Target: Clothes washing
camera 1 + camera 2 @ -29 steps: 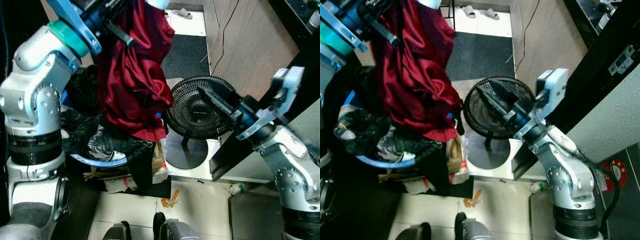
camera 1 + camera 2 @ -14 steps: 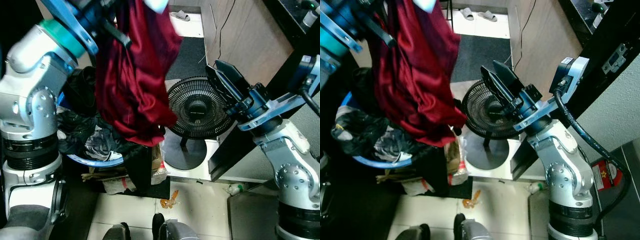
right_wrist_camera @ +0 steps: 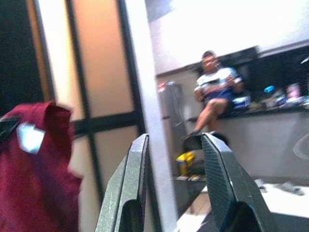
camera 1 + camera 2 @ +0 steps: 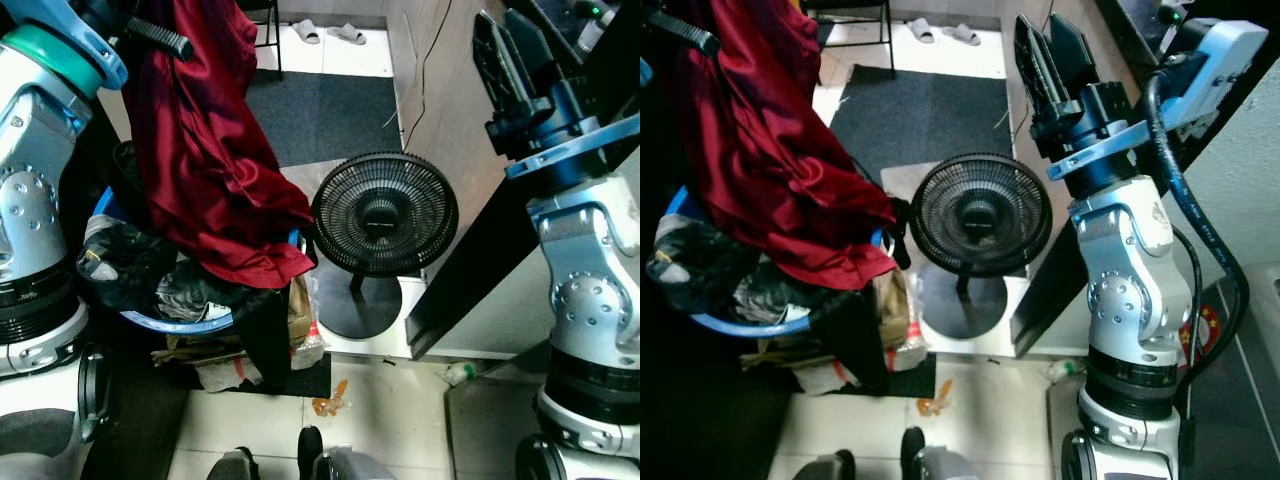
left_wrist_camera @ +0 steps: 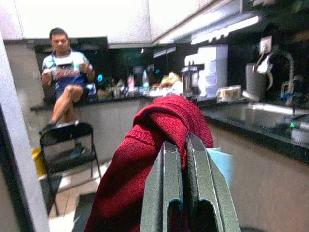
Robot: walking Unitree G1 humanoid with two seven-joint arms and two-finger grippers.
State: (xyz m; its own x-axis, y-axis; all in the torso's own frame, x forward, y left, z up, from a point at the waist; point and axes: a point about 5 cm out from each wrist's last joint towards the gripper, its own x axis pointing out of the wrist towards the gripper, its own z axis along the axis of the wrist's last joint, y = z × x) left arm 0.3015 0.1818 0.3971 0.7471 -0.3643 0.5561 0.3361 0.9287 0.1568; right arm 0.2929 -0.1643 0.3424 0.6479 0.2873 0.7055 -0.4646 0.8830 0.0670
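You get sharp, evenly lit head views, though the left side falls into deep shadow around the laundry basket (image 4: 200, 325). Both wrist views are soft and slightly blurred. Glare washes out the upper wall beyond the right gripper (image 3: 174, 145), and bright strip lights (image 5: 227, 30) glow under the far cabinets.

Right gripper (image 3: 174, 169) — two dark grey, textured fingers (image 3: 126, 188) rising from the frame's lower edge, spread apart with nothing between them. Beyond them stands a pale vertical door post (image 3: 147, 96), the landmark here. To one side of the post hangs a dark red fabric garment (image 3: 34, 169) bearing a small pale label, in front of a tan panelled wall with dark framing. To the post's other side, farther off, a person (image 3: 215, 96) sits raised against a dark counter — legs crossed, hands held near the chest. Image blurred.
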